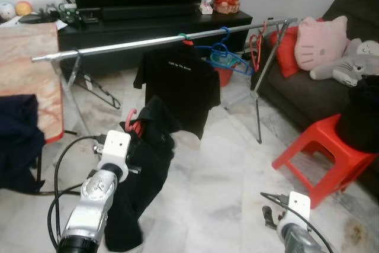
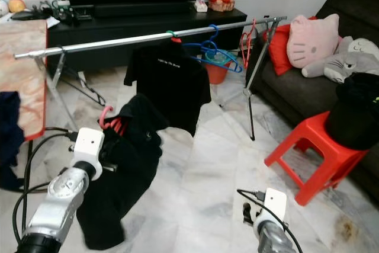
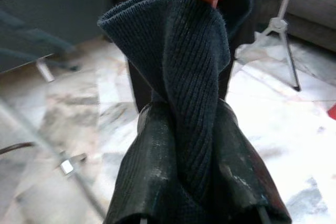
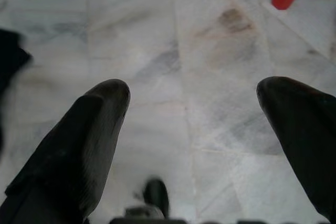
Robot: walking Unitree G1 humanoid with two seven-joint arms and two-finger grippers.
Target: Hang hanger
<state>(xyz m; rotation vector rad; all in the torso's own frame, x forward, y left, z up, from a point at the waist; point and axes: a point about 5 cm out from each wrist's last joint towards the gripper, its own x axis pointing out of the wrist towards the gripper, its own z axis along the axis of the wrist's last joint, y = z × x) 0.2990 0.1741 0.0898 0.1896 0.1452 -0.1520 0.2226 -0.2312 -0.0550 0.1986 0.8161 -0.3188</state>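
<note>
Left pincer [image 3: 197, 203]: its fingers were clamped together on a fold of the dark knit garment [image 1: 148, 164], held up in front of the robot, below and short of the rail.
Hanger: a red hanger [image 1: 131, 119] sat inside that garment, its hook poking out at the top; in the left wrist view a red tip showed just above the bunched cloth.
Dark knit garment: it drooped from the grip in a long fold toward the marble floor [image 1: 219, 194].
Right pincer [image 4: 194, 129]: low at the robot's right, fingers [image 4: 84, 140] spread wide apart over bare floor, holding nothing.
Rail: a silver clothes rail [image 1: 118, 45] on tripod legs ran across the room in front of the black TV counter [image 1: 154, 28].
Already on the rail: a black T-shirt [image 1: 177, 84] hung near the middle; a blue hanger [image 1: 228, 54] and a red wire hanger [image 1: 256, 45] hung further toward the sofa end.
Right side: a dark sofa [image 1: 314, 96] carried a pink cat cushion [image 1: 320, 39] and a grey plush; a red stool [image 1: 323, 149] stood in front with a black bundle on it.
Left side: an orange-patterned table stood beside the rail's end.
</note>
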